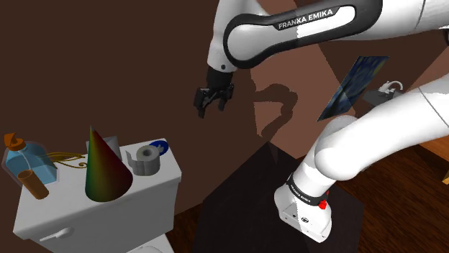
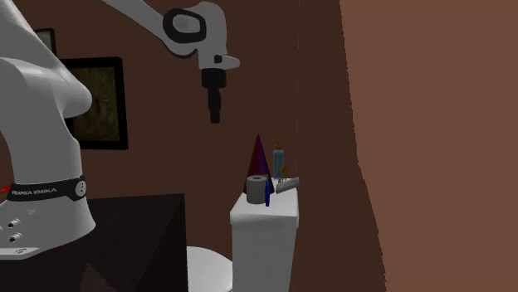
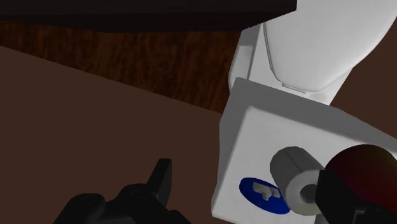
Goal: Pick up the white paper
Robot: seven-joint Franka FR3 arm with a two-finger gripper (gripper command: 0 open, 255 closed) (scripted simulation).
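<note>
The white paper roll [image 1: 147, 158] stands on end, core hole up, near the end of the toilet tank lid [image 1: 65, 205] at the shoulder view's right, just beside 1 cone [image 1: 104, 169]. The gripper [image 1: 212, 106] hangs high in open air past that end, fingers apart.

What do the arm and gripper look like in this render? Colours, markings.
The arm has glossy white rounded links with dark grey joint sections. White FRANKA EMIKA lettering sits on the dark upper section and again on a black band near the base, beside a small red dot. The gripper is all black, with two blocky fingers.
</note>
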